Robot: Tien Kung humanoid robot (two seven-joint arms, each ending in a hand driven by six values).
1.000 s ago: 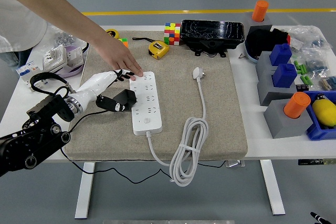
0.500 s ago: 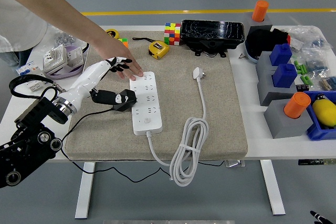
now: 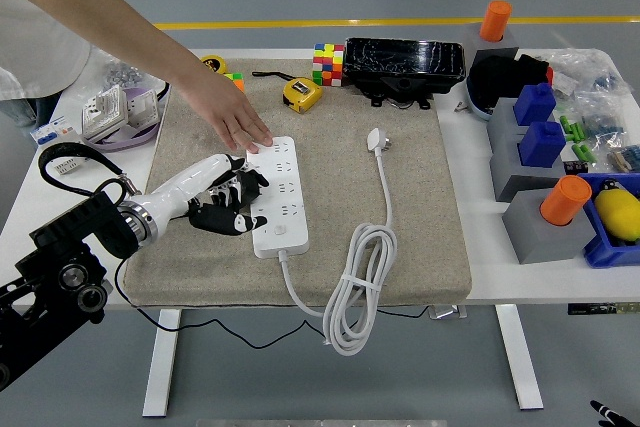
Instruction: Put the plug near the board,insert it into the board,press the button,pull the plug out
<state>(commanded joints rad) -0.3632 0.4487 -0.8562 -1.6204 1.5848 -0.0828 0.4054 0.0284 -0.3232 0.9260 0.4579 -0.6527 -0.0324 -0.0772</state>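
The black plug (image 3: 222, 219) sits at the left edge of the white power board (image 3: 277, 196), low on the grey mat (image 3: 400, 227), roughly mid-board. My left robot hand (image 3: 232, 197) covers it, dark fingers curled near the plug body; I judge it free of the plug, which is already in the board, though the prongs are hidden. At 12 o'clock from my robot hand, a person's hand (image 3: 232, 117) presses the board's far end flat. The board's own white plug (image 3: 377, 139) lies loose at 2 o'clock, cable coiled at 5 o'clock. My right arm is not visible. Step in hand, by my reading: pressing the button. Leave the plug in its socket, bring a finger down on the button, avoid shoving the board sideways off the counter (image 3: 480, 277).
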